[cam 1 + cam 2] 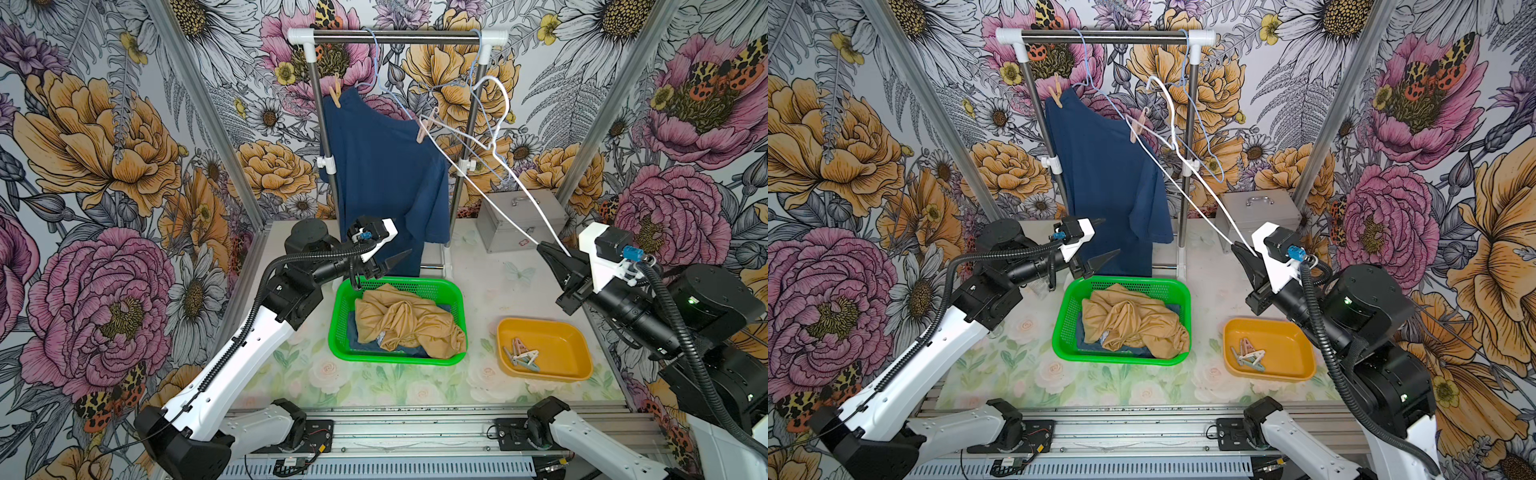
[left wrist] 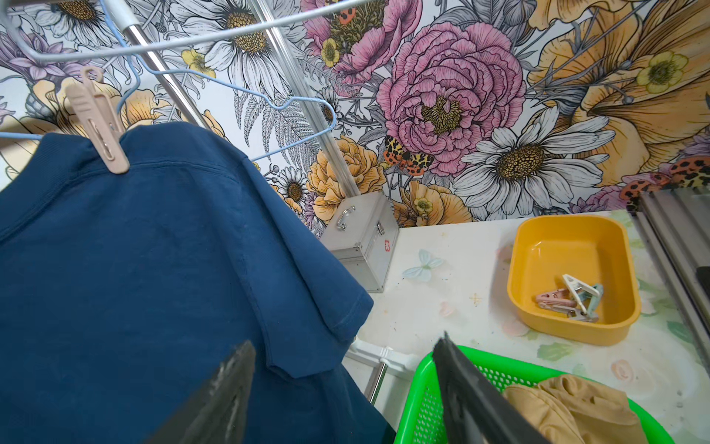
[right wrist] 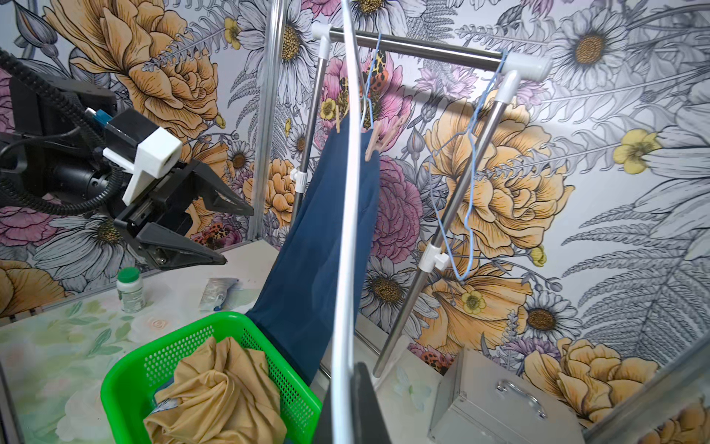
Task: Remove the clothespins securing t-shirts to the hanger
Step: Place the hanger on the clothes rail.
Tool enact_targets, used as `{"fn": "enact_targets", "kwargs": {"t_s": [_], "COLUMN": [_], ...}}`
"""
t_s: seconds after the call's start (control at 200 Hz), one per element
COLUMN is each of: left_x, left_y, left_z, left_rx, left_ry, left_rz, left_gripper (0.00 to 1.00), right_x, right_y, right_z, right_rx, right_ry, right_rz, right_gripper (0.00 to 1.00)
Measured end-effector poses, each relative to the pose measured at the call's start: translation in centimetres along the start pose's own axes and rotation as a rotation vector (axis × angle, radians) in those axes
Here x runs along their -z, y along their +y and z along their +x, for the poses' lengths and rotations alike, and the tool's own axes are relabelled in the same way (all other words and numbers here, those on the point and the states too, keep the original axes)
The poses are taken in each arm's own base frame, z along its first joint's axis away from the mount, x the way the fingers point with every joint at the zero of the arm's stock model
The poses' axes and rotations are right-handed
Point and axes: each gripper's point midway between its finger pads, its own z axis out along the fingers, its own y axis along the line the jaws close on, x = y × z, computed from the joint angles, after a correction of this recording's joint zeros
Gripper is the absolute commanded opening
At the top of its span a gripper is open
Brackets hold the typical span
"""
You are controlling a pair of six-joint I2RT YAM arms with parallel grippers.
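A navy t-shirt (image 1: 382, 166) (image 2: 134, 269) hangs on a blue hanger (image 1: 376, 62), pinned at each shoulder by a peach clothespin (image 1: 335, 94) (image 1: 423, 132) (image 2: 98, 123). My left gripper (image 1: 1111, 235) (image 2: 347, 340) is open beside the shirt's lower hem, with nothing between its fingers. My right gripper (image 1: 540, 247) (image 3: 347, 369) is shut on the lower end of a bare white hanger (image 1: 498, 166) (image 3: 347, 192), which slants up towards the rail. A tan t-shirt (image 1: 409, 320) lies crumpled in the green basket (image 1: 399, 281) over some navy cloth. Several clothespins (image 1: 521, 353) (image 2: 572, 298) lie in the yellow tray (image 1: 582, 345).
The metal rack (image 1: 399, 36) stands at the back with an empty blue hanger (image 1: 478, 104) at its right end. A silver case (image 1: 519, 224) sits behind my right gripper. A small bottle (image 3: 130, 290) and a tube (image 3: 217, 294) lie behind the left arm.
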Motion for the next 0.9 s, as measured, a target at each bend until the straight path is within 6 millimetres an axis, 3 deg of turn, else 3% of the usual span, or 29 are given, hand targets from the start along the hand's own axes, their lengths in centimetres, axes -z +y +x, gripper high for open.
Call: {"fn": "enact_targets", "kwargs": {"t_s": [0.155,0.27,0.415,0.6,0.9], "left_x": [-2.2,-3.3,-4.1,-3.7,-4.7], "left_y": [0.5,1.6,3.5,7.5,12.3], "left_z": [-0.6,-1.7,-4.1,-7.2,-7.9], "left_rx": [0.037,0.064,0.112,0.188,0.331], "left_ry": [-0.023,-0.049,-0.101,-0.171,-0.240], "left_rz": [0.013,0.004,-0.019,-0.070,-0.106], "left_gripper": [0.75,0.75,0.75,0.75,0.75], "right_x": [0.2,-0.8,-3.2,-6.3,-12.1], "right_y": [-1.6,-2.5,-3.5,-5.0,-7.2], "right_z": [-0.6,-0.6,0.2,0.7,0.8], "right_rx": [0.010,0.007,-0.006,-0.056,-0.184], "right_ry": [0.003,0.025,0.080,0.125,0.137], "right_rz": [0.084,0.121,0.148,0.174,0.160], "right_gripper": [0.00,0.00,0.00,0.00,0.00]}}
